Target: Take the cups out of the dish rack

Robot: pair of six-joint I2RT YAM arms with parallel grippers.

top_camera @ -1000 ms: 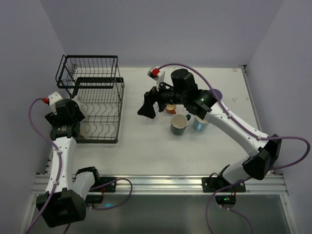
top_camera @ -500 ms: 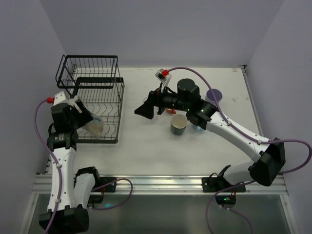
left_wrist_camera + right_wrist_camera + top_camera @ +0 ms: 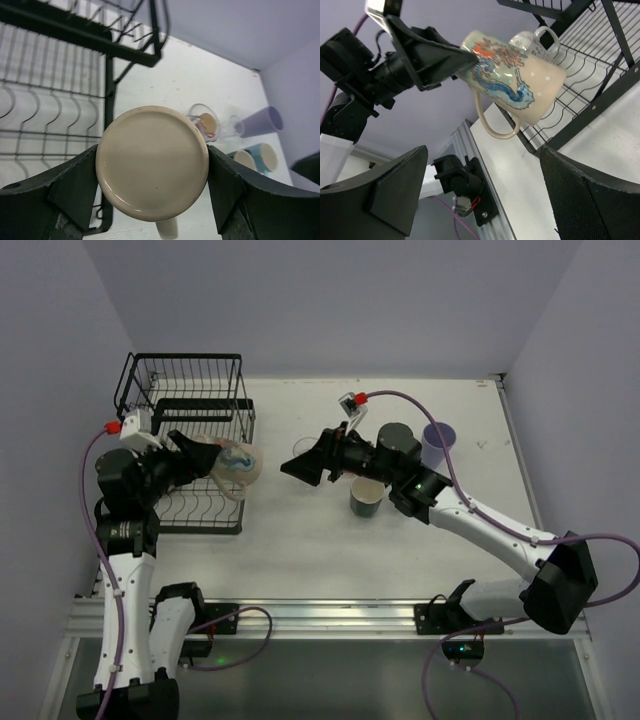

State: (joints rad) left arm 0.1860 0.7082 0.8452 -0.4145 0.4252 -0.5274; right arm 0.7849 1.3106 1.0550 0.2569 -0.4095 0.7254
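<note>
My left gripper (image 3: 212, 466) is shut on a cream mug (image 3: 238, 466) with a blue dragon print and holds it tilted in the air over the right edge of the black wire dish rack (image 3: 190, 400). The left wrist view shows the mug's round base (image 3: 152, 162) clamped between both fingers (image 3: 75, 185). My right gripper (image 3: 303, 462) is open and empty, just right of the mug, facing it; its view shows the mug (image 3: 515, 82) with handle hanging down. A clear handled glass (image 3: 540, 37) shows behind the mug, over the rack tray (image 3: 600, 75).
Cups stand on the table right of the rack: a lavender tumbler (image 3: 437, 443), a teal mug (image 3: 367, 497), a clear glass (image 3: 303, 449). The left wrist view also shows a glass, a small orange cup (image 3: 202, 120) behind it and a light blue mug (image 3: 266, 156).
My left gripper has lifted the cream mug out of the rack and carried it right. My right gripper has turned to face the mug.
</note>
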